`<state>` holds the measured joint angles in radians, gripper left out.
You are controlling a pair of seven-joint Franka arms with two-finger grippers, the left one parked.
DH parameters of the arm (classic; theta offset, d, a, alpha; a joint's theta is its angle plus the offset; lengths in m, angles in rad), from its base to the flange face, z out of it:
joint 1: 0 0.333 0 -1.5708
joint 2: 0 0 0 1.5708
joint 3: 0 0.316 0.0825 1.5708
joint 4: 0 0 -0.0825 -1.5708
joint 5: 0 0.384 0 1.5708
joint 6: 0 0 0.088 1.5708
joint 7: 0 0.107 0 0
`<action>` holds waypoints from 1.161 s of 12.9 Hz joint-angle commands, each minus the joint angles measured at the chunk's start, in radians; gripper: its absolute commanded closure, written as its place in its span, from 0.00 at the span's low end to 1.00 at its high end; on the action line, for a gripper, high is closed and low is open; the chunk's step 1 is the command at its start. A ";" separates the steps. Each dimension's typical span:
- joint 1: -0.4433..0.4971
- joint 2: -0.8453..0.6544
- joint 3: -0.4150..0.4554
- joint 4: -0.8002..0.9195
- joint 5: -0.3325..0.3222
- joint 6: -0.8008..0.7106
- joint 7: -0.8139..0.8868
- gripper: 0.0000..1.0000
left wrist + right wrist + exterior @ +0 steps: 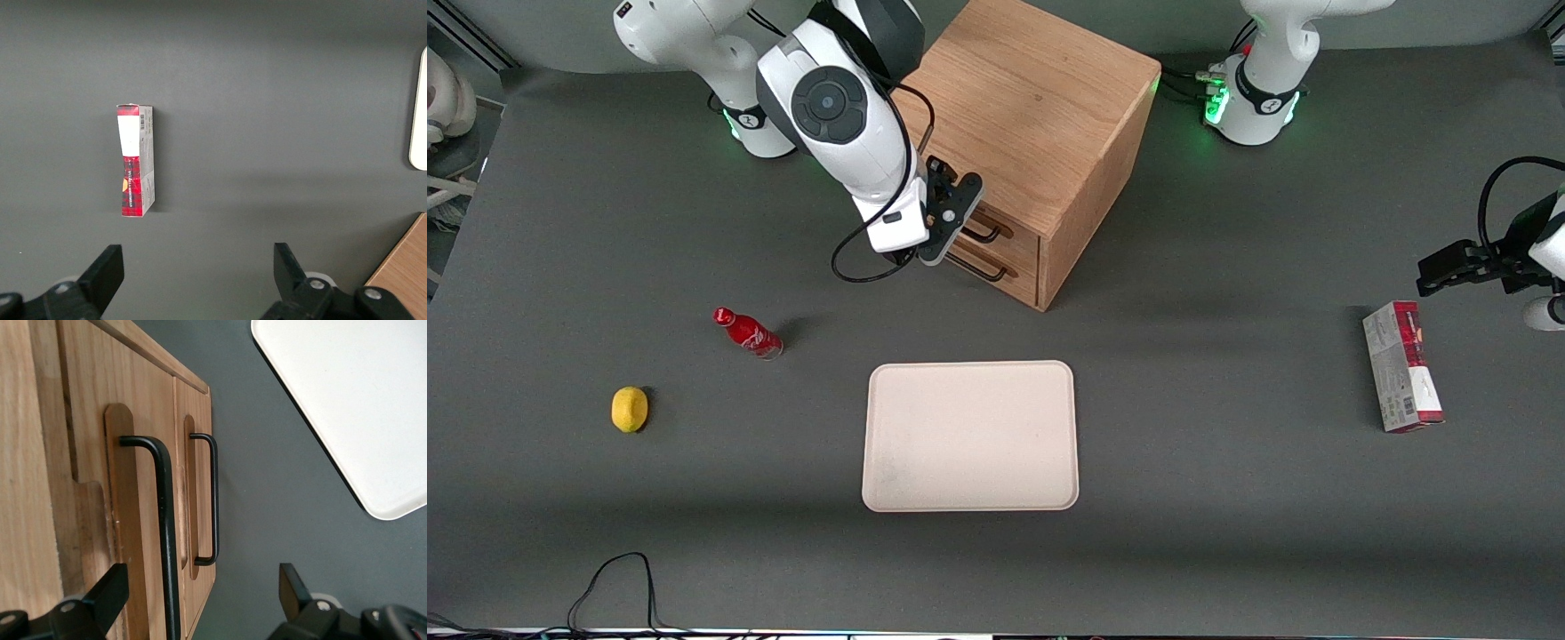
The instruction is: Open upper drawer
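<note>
my gripper (951, 233) hangs in front of the oak cabinet (1040, 116), jaws spread wide, nothing pinched. upper drawer (90, 453) looks shut; its black bar handle (163, 520) lies between my fingertips (107, 593) but isn't touched. risk: bottom drawer handle (212, 500) runs just beside it, so a small drift grabs the wrong bar or clips the panel. wrist view shows both bars; front view hides most behind my arm.

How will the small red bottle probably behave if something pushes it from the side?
The red bottle is narrow and stands on a small base, so it would probably tip easily. Being round, it may then roll toward the lemon. The gripper, open, is at the upper drawer, away from the bottle.
</note>
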<state>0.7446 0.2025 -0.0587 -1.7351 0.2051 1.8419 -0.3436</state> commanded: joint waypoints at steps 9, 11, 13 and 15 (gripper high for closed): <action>0.004 0.009 -0.004 -0.107 0.031 0.126 -0.034 0.00; 0.004 0.026 -0.006 -0.107 0.031 0.143 -0.035 0.00; 0.004 0.037 -0.006 -0.106 0.031 0.151 -0.035 0.00; 0.002 0.040 -0.007 -0.107 0.030 0.160 -0.035 0.00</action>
<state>0.7464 0.2400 -0.0581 -1.8351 0.2107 1.9760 -0.3491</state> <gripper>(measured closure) 0.000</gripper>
